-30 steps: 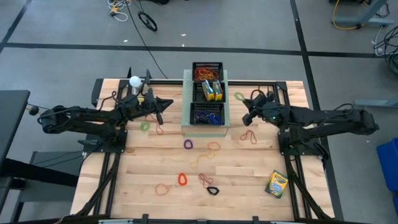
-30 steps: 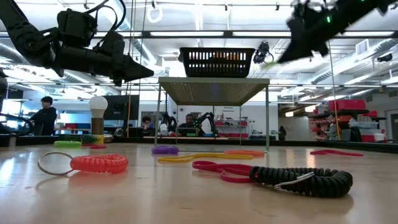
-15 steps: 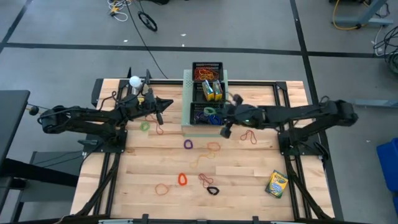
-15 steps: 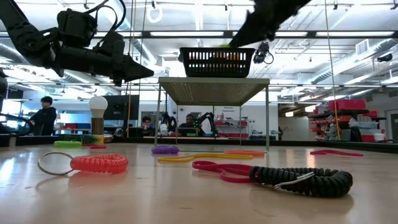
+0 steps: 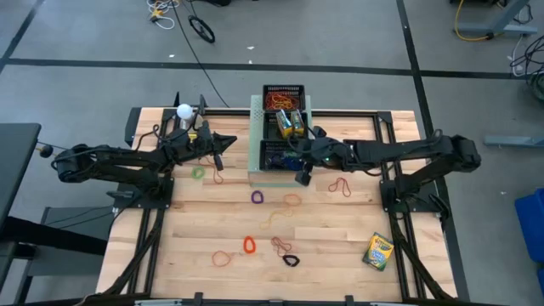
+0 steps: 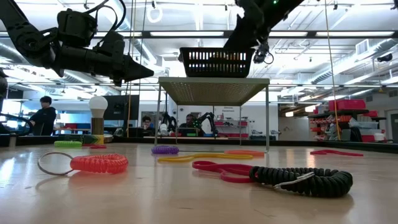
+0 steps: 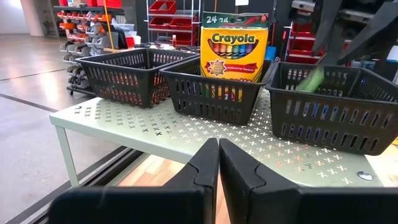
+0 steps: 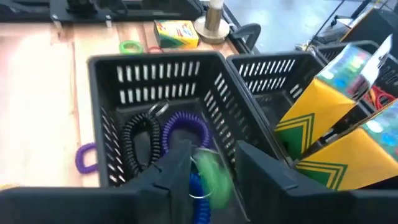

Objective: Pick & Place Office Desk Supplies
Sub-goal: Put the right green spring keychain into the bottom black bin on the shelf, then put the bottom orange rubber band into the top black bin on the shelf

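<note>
Three black mesh trays stand in a row on the pale-green stand [image 5: 255, 136]. The far tray [image 5: 283, 93] holds red and orange bands, and the middle tray [image 5: 274, 126] holds crayon boxes [image 7: 234, 46]. The near tray [image 8: 106, 78] holds blue, purple and black coil loops. My right gripper [image 8: 213, 167] hovers open over the near tray. A blurred green coil loop [image 8: 210, 173] shows between its fingers. My left gripper [image 7: 218, 163] is shut in the air left of the stand. More loops [image 5: 257, 197] and a crayon box [image 5: 378, 252] lie on the table. My right gripper stands above the near tray with its fingers [image 8: 177, 168] pointing down on either side of the green coil loop. The loop is blurred and there is a gap beside it. I cannot tell whether a finger still touches it.
A white ball on a stand [image 5: 184, 111] sits at the far left, with a crayon box [image 8: 176, 32] and a green loop [image 5: 198, 172] near it. Red loops [image 5: 342, 185] lie right of the stand. Orange [image 5: 249, 245] and black [image 5: 291, 260] coils lie toward the near edge.
My right gripper has swung from the table's right side toward the left, carrying the green coil loop through the air. It now stands over the near tray on the stand. The left arm has kept still.
</note>
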Motion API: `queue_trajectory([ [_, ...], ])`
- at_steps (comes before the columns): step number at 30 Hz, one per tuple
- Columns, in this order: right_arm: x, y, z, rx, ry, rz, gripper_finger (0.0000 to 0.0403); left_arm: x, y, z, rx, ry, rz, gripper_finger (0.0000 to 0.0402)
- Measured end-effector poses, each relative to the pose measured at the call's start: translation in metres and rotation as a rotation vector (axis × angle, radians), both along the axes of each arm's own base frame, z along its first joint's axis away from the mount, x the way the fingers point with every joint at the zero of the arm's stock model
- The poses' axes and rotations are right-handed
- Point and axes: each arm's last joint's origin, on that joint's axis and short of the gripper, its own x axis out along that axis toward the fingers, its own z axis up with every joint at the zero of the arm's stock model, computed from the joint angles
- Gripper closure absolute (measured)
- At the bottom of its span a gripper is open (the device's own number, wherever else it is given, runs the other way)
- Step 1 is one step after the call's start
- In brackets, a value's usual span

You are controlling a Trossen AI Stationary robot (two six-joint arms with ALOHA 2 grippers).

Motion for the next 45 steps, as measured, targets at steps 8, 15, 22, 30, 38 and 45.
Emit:
queue_trajectory([
  [8,-0.023,0.009,0.028,-0.002,-0.090,0.024,0.0235,0.000,0.000,0.000,0.000,0.000,0.000,0.0379],
  [15,-0.060,0.024,0.027,-0.004,-0.049,0.095,0.0304,0.000,0.000,0.000,0.000,0.000,0.000,0.0379],
  [22,-0.086,0.044,-0.022,0.092,-0.088,0.136,0.0393,0.000,0.000,0.000,0.000,0.001,0.000,0.0379],
  [30,-0.098,0.066,-0.070,0.113,-0.212,0.182,0.0384,0.000,0.000,0.000,0.000,0.000,0.000,0.0379],
  [38,-0.110,0.076,-0.095,0.131,-0.347,0.210,0.0398,0.000,0.000,0.000,-0.039,-0.017,-0.001,0.0379],
  [45,-0.111,0.077,-0.097,0.129,-0.344,0.216,0.0383,0.000,0.000,0.003,-0.263,-0.149,-0.009,0.0379],
])
